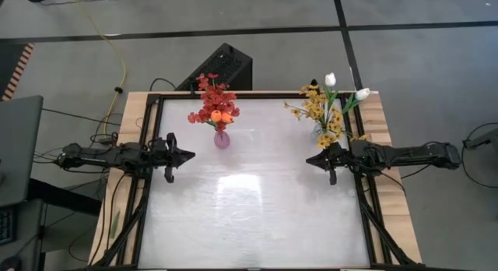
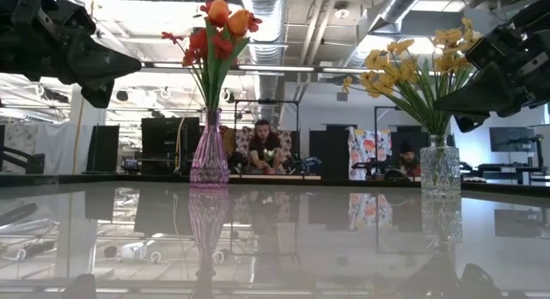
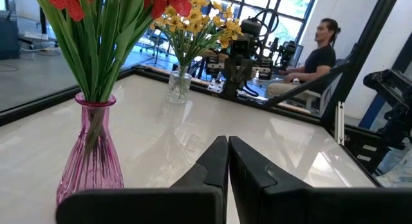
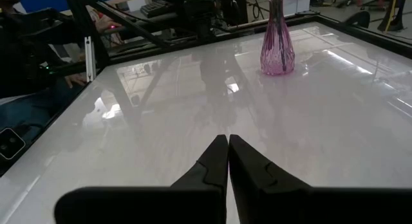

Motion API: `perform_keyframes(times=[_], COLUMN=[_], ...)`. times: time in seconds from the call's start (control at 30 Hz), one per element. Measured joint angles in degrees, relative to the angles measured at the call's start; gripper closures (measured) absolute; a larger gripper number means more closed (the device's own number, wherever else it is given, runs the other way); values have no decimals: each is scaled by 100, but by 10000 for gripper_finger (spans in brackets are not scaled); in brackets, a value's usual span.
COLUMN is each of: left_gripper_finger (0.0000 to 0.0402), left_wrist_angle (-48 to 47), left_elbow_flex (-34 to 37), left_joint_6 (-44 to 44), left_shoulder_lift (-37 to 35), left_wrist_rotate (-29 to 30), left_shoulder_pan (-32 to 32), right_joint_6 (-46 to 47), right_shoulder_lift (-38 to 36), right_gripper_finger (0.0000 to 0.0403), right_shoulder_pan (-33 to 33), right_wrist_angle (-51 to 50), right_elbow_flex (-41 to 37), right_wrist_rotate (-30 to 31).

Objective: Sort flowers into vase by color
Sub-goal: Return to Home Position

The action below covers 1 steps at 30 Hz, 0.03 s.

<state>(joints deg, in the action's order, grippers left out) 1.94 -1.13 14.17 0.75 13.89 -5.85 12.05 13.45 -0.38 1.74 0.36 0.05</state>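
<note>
A pink glass vase (image 1: 222, 139) stands on the white table toward its far left and holds red blossom sprays and orange tulips (image 2: 218, 28). A clear glass vase (image 2: 440, 164) stands at the far right with yellow blossom sprays (image 1: 315, 107) and white tulips (image 1: 331, 79) in it. My left gripper (image 1: 192, 155) is at the table's left edge, shut and with nothing in it, pointing level toward the middle. My right gripper (image 1: 309, 160) is at the right edge, shut and with nothing in it, just in front of the clear vase.
A black frame (image 1: 233, 95) runs around the table top. A dark box (image 1: 222, 68) sits on the floor behind the far edge. People sit at desks (image 2: 262, 149) in the room beyond. The table's middle and near part (image 1: 249, 216) hold nothing.
</note>
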Motion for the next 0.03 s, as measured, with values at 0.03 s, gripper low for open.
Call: perform_keyframes(times=[0.03], left_gripper_finger=[401], left_wrist_angle=[1], left_elbow_flex=[0], left_joint_6=[0], left_shoulder_lift=[-2], left_wrist_rotate=[0], left_shoulder_pan=[0], right_joint_6=[0], right_shoulder_lift=[-2], right_gripper_finger=[360], right_shoulder_pan=[2], right_wrist_angle=[0], right_elbow_flex=[0], right_wrist_rotate=[0])
